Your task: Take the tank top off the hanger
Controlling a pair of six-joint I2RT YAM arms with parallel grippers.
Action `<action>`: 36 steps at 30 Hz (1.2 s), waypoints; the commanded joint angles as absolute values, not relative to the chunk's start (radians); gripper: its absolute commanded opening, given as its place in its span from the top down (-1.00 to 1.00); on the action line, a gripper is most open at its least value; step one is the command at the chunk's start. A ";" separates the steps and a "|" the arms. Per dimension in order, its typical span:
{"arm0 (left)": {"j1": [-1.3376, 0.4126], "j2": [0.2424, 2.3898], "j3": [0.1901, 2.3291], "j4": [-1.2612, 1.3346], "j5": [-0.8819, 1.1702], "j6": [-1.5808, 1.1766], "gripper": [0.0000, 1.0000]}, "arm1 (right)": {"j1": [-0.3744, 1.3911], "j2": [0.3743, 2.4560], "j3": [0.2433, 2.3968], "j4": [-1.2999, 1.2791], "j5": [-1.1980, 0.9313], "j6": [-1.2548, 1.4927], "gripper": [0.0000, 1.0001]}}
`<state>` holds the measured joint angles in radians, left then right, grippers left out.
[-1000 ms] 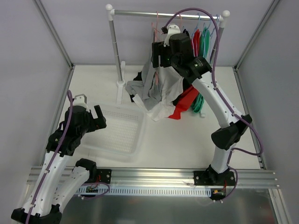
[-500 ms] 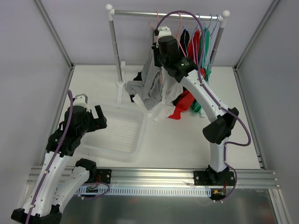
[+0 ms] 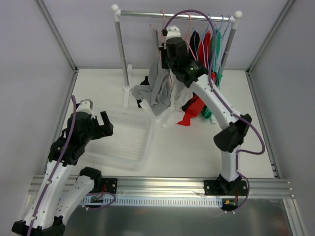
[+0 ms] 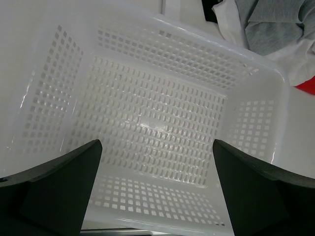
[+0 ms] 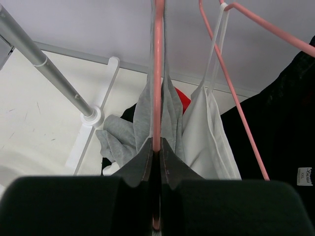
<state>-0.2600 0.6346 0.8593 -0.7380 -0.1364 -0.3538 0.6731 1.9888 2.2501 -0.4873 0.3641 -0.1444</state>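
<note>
A grey tank top (image 5: 141,115) hangs from a pink hanger (image 5: 158,73) on the rack's rail (image 3: 172,14). Its lower part drapes down to the table (image 3: 156,83). My right gripper (image 5: 156,147) is up at the rail (image 3: 164,48), shut on the thin pink bar of that hanger, just above the grey cloth. A white tank top (image 5: 206,130) hangs on a second pink hanger (image 5: 231,93) right beside it. My left gripper (image 4: 157,147) hangs open over the white basket (image 4: 197,37), nothing between its fingers.
Black, red and green garments (image 3: 207,45) hang further right on the rail. A heap of grey, white, black and red clothes (image 3: 165,110) lies below on the table. The rack's left post (image 3: 120,49) and foot stand beside the basket (image 3: 146,143).
My right gripper moved slightly left at the rail and closed on the pink hanger's bar. The hanger has shifted a little to the left. The left arm stayed still.
</note>
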 commanded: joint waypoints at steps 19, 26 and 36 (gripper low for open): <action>-0.250 0.583 0.856 -0.707 -0.127 -0.336 -0.97 | 0.678 1.660 2.083 -0.391 0.358 -0.189 0.99; -0.250 0.583 0.854 -0.706 -0.124 -0.334 -0.97 | 0.680 1.425 1.843 -0.443 0.233 -0.150 0.99; -0.250 0.592 0.899 -0.695 -0.074 -0.336 -0.97 | 0.678 1.020 1.592 -0.599 0.049 -0.109 0.99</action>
